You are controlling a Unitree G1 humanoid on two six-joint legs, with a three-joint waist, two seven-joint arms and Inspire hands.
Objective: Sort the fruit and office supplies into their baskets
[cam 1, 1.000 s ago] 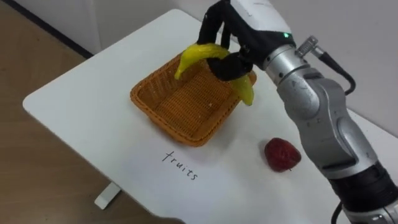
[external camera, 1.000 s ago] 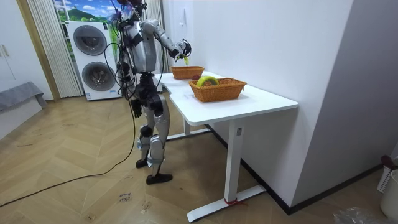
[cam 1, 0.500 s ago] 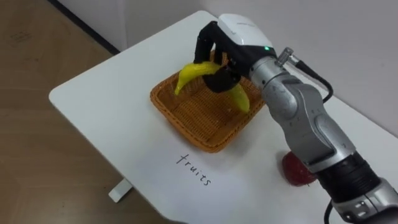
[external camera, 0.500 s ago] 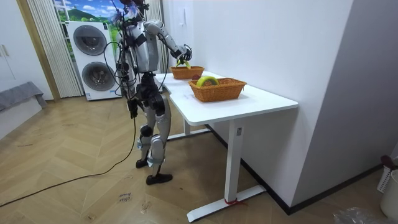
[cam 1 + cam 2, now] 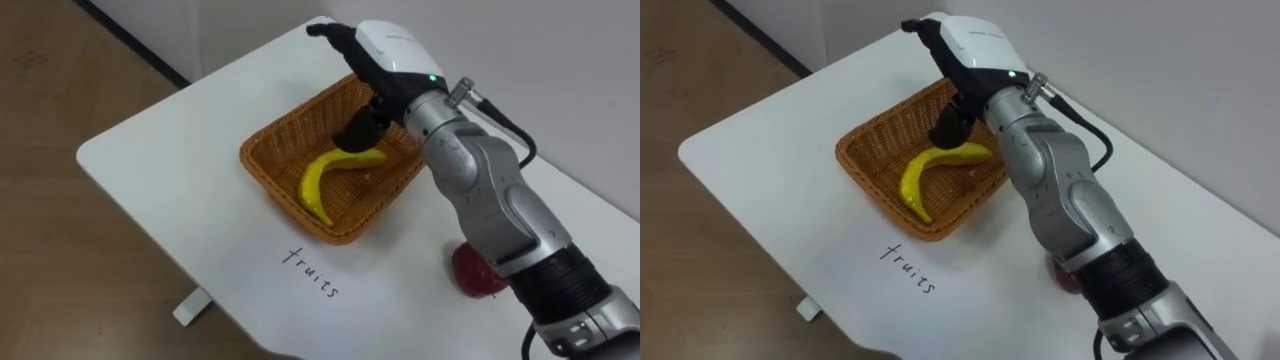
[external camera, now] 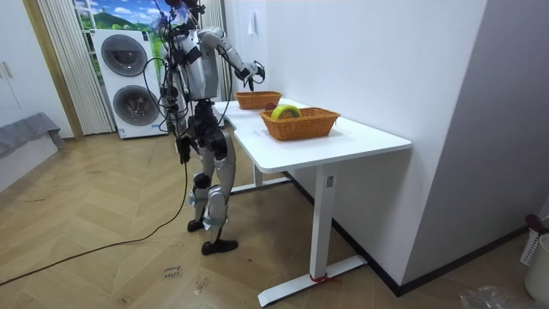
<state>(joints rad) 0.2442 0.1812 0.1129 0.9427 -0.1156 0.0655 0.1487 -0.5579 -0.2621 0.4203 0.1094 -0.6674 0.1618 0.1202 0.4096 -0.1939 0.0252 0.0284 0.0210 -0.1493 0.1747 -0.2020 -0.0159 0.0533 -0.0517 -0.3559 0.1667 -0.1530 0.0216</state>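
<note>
The right arm is stretched from the lower right of the left eye view up to its upper middle, bent at the elbow, with the wrist turned toward the upper left. The right hand (image 5: 385, 55) is held palm down, its fingers (image 5: 330, 30) extended straight toward the upper left and the thumb pointed downward; nothing is gripped. In the room view this arm is raised forward from the shoulder, the body is held upright on both legs, and the left hand (image 6: 183, 153) is hung low beside the hip.

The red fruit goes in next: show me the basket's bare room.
Bare weave lies between the banana and the far-left rim of the basket. The right corner is crowded: the right hand hangs open over the banana's end there.
</note>
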